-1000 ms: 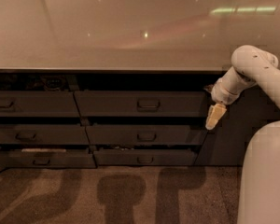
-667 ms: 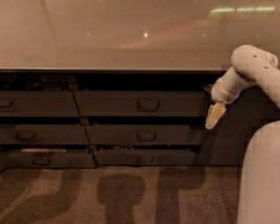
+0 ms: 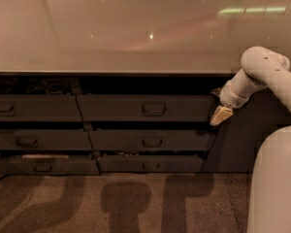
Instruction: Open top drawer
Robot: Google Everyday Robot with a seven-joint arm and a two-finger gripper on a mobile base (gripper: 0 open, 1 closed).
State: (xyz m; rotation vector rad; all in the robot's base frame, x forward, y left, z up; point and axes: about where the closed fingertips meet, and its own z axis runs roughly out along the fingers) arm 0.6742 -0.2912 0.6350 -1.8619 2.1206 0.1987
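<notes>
The top drawer (image 3: 116,108) is the wide dark grey front in the middle column, just under the countertop. Its small loop handle (image 3: 154,109) sits at its centre. A dark gap shows above the front. My gripper (image 3: 220,115), with tan tips, hangs at the drawer's right end, well to the right of the handle and about level with the front. My white arm (image 3: 262,72) reaches down to it from the right.
A beige countertop (image 3: 136,28) overhangs the drawers. Two narrower drawers (image 3: 153,141) lie below the top one, and a left column of three drawers (image 3: 34,108) stands beside them. The robot's white body (image 3: 276,178) fills the lower right. The floor is brown carpet (image 3: 111,203).
</notes>
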